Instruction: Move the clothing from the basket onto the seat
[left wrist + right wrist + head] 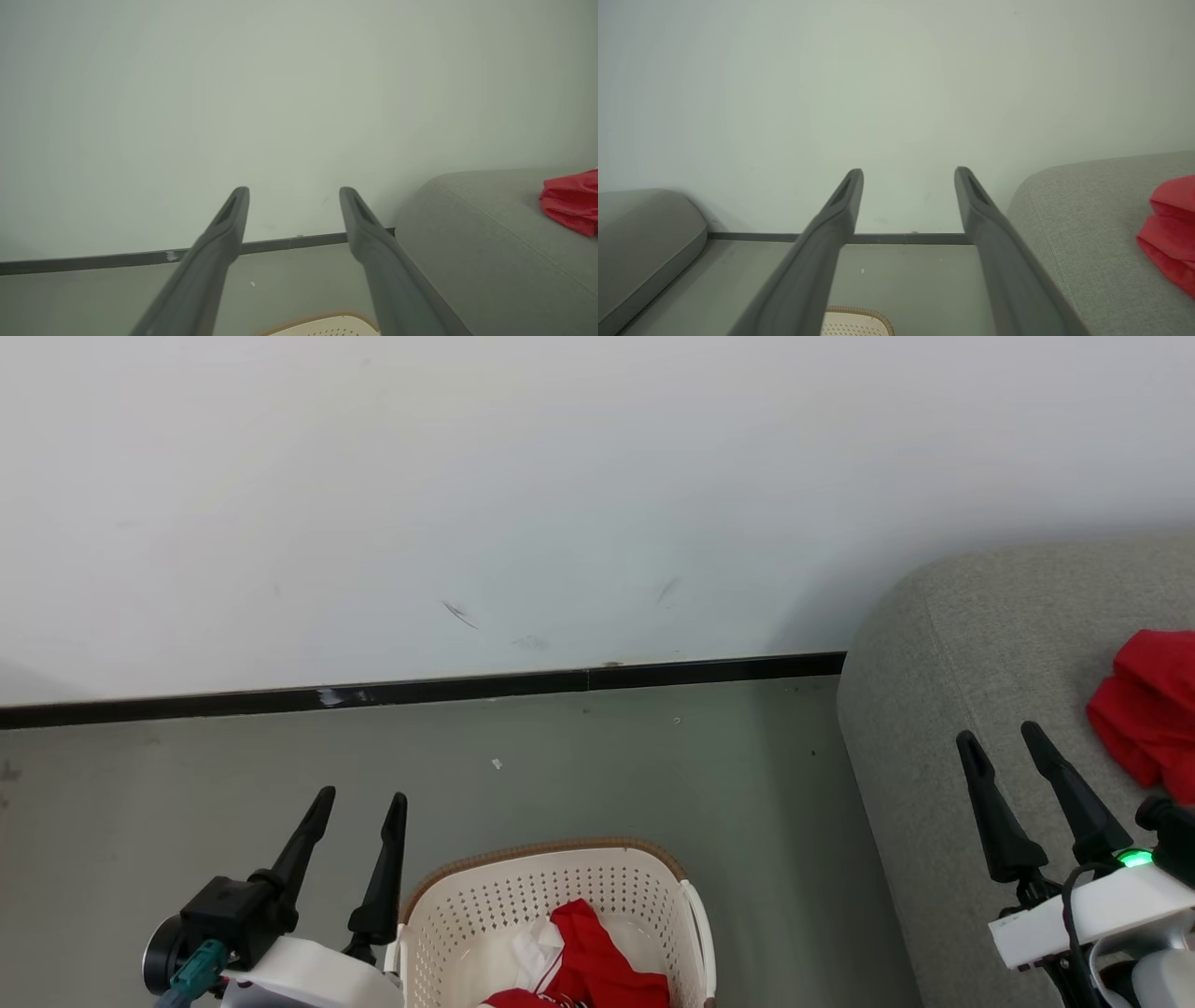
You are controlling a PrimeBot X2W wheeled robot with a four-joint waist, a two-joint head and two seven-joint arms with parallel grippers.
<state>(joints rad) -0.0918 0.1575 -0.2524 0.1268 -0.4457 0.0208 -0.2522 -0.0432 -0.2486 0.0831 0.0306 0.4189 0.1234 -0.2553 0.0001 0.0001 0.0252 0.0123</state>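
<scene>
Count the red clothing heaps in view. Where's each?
2. One red heap lies on the sofa; one red-and-white heap sits in the basket. More may be hidden: the picture's edge cuts the basket off.

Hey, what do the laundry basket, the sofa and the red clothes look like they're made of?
The basket looks like moulded cream plastic, matte, with punched holes and a brown woven-look rim. The sofa seems upholstered in light-grey woven fabric: fine grain, stitched seams. The red clothing is probably soft knit or woven cloth, since it creases and slumps; the fibre cannot be told.
</scene>
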